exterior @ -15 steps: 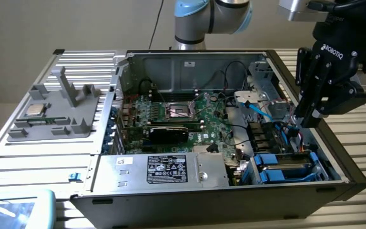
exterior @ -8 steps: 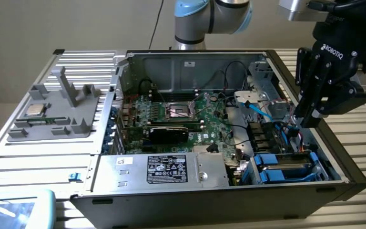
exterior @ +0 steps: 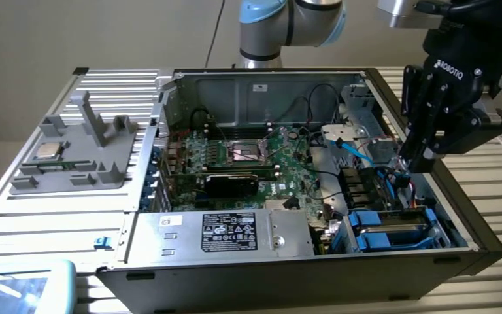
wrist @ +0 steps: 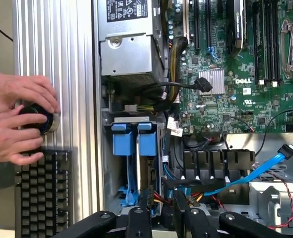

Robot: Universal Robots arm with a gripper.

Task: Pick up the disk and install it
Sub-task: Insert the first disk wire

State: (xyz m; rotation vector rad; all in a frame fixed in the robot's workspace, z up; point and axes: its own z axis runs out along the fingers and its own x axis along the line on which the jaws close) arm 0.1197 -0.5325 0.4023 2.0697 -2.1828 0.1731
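Note:
The disk (exterior: 397, 227) sits in the drive bay at the near corner of the open computer case (exterior: 181, 85), on the exterior view's right. Its silver body shows between bright blue bracket pieces. In the wrist view the disk (wrist: 135, 141) shows two blue tabs side by side over the bay. My black gripper (exterior: 418, 163) hangs above the case's right side, a little beyond the bay and clear of the disk. Its fingers (wrist: 139, 220) stand partly apart with nothing between them, and cables show through the gap at my gripper (wrist: 162, 220).
A silver power supply (exterior: 233, 232) with a black label lies beside the bay. The green motherboard (exterior: 251, 157) and a blue data cable (wrist: 251, 173) lie further in. A grey fixture (exterior: 76, 150) holds a processor chip (exterior: 49, 152). A person's hands (wrist: 17, 114) grip a knob above a keyboard (wrist: 42, 193).

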